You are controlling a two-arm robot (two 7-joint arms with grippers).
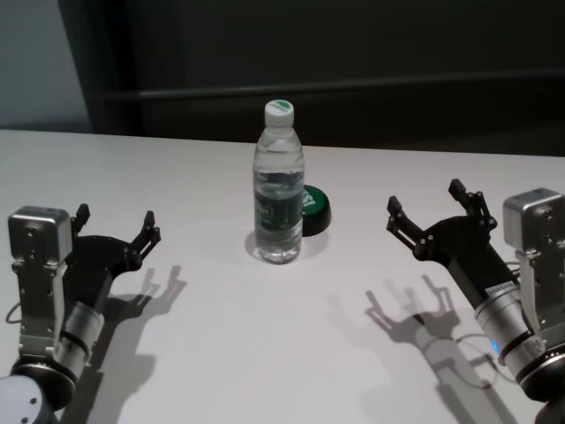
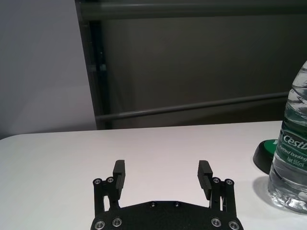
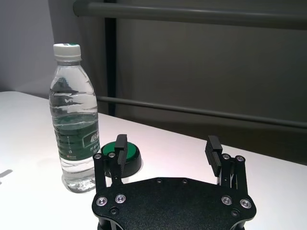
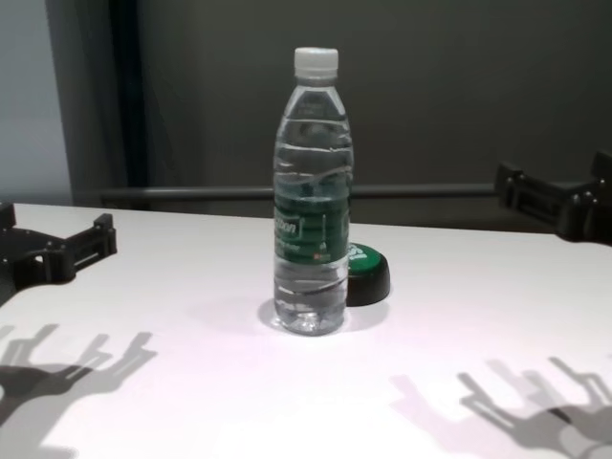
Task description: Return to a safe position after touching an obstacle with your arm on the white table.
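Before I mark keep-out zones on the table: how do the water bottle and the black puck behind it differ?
The water bottle is tall, clear and upright with a white cap; the puck is low, round and black with a green top. The bottle stands nearer the robot, the puck just behind it to the right. Both rest on the white table, between the open grippers.

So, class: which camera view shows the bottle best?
The chest view: the whole bottle stands centred, cap to base. The head view looks down on it; the right wrist view shows it whole but off to one side; the left wrist view crops it.
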